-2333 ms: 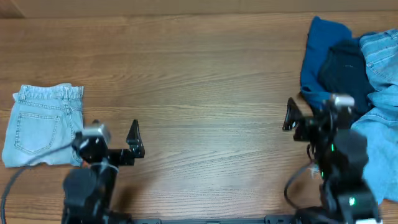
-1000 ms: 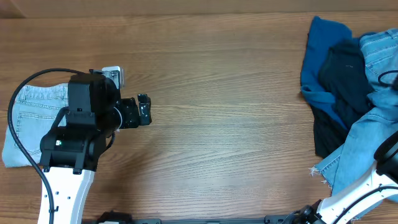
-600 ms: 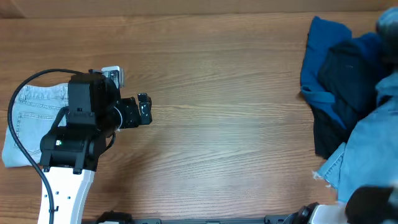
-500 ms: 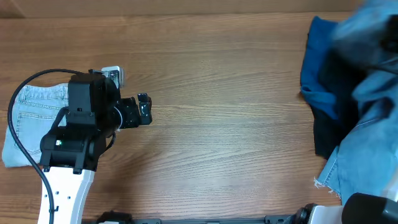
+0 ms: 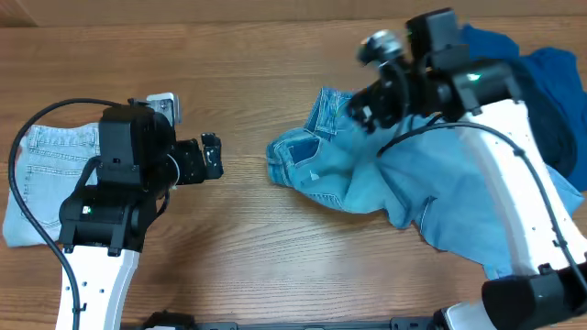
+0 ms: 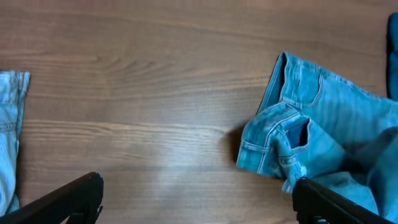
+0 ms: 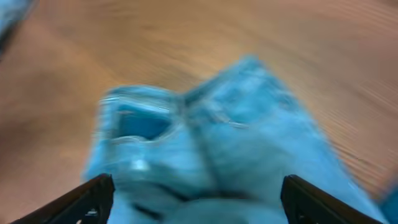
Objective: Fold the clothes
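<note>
Light-blue denim jeans [image 5: 367, 174] lie crumpled mid-table, waistband to the left; they also show in the left wrist view [image 6: 311, 130] and, blurred, in the right wrist view [image 7: 217, 143]. My right gripper [image 5: 362, 108] hangs over their upper left part with its fingers wide apart [image 7: 199, 199], open. My left gripper [image 5: 213, 156] is open and empty [image 6: 199, 199] over bare wood, left of the jeans. Paler folded jeans [image 5: 46, 183] lie at the far left, partly under my left arm. A royal-blue garment [image 5: 500, 46] and a dark navy one [image 5: 561, 137] lie at the far right.
The wooden table [image 5: 275, 266] fills the view. The right arm stretches from the bottom right corner across the jeans' legs. The left arm's base stands at the bottom left.
The right arm swung from the far right to mid-table, and the light-blue jeans came with it off the pile. The left arm has moved only slightly in the last second.
</note>
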{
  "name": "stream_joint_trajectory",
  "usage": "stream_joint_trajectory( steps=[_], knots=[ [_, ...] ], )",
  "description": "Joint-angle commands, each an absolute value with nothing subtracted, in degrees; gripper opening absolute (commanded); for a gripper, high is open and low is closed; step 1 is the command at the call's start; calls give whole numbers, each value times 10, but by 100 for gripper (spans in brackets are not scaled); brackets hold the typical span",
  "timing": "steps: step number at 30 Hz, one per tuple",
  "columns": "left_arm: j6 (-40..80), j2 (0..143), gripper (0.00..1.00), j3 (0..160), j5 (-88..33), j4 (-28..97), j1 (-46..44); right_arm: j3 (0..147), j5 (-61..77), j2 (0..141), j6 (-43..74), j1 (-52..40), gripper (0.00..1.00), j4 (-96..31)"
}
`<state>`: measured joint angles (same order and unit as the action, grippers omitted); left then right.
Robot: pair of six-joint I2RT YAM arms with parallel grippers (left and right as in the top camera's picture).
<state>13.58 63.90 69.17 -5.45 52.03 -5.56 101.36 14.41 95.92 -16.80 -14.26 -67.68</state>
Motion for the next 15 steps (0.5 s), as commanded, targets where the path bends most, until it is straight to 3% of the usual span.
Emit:
stream_joint_trajectory(
  steps=[1,5,7,9,12,15],
  knots=[
    [143,649,100,705,-46,494,-53,1025,26,920,-61,-75,90,-688],
    [144,701,98,705,-128,427,-53,1016,35,950,1,-7,73,-770],
    [146,750,99,705,-186,396,-57,999,48,961,1,2,75,-790],
    [155,811,100,705,-240,391,-74,979,52,975,1,3,89,-808],
    [155,916,98,705,-339,383,-123,966,52,987,1,3,89,-809],
    [155,973,97,705,-344,354,-152,966,52,987,1,3,89,-807]
  ],
)
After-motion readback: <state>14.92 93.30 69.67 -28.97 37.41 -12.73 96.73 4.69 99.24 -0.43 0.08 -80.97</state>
